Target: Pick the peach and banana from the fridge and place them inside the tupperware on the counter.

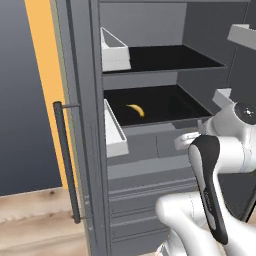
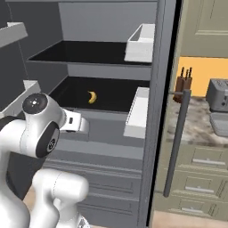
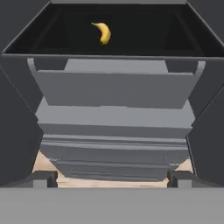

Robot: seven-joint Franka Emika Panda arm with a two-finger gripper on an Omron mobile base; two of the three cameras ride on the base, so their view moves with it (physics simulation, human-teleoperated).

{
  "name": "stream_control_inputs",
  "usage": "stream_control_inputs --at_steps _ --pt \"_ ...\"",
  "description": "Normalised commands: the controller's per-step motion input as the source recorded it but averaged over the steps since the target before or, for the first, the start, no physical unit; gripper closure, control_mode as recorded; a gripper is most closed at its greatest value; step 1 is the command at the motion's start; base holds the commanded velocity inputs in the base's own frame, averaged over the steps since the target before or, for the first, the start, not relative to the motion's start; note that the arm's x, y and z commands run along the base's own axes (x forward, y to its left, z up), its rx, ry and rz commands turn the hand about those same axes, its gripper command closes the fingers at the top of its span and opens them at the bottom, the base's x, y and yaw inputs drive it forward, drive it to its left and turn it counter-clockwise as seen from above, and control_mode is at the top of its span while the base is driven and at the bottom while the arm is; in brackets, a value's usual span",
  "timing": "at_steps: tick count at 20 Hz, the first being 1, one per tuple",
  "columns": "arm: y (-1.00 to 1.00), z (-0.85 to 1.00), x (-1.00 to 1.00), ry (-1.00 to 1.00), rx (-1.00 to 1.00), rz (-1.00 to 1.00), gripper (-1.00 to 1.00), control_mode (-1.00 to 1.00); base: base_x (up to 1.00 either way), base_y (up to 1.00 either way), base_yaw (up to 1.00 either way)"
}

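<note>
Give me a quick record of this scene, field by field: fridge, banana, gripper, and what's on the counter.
fridge: doors open, black shelves and white door bins exposed
banana: lying alone on the lower black shelf
gripper: open, empty, facing the fridge below the banana's shelf
counter: toaster and knife block to the right of the fridge
peach: not spotted

Ahead of and above the gripper (image 3: 112, 178), whose fingers are spread wide, the black shelf (image 1: 165, 107) lies bare around the banana (image 3: 103, 33), so its mouth offers free passage. Just below that opening the grey drawers (image 3: 113, 89) jut forward. White door bins (image 2: 138, 111) flank the right side; clearance there looks ample, though hard to judge.
</note>
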Motion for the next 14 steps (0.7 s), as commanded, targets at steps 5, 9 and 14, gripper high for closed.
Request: stream_control_inputs --at_steps 5,9,14 --pt "0.00 0.00 0.00 0.00 0.00 0.00 -1.00 1.00 0.56 0.00 0.00" --pt "0.00 -0.20 0.82 0.00 0.00 0.01 -1.00 -1.00 0.00 0.00 0.00" --pt "0.02 -0.15 0.94 0.00 0.00 0.03 -1.00 -1.00 0.00 0.00 0.00"
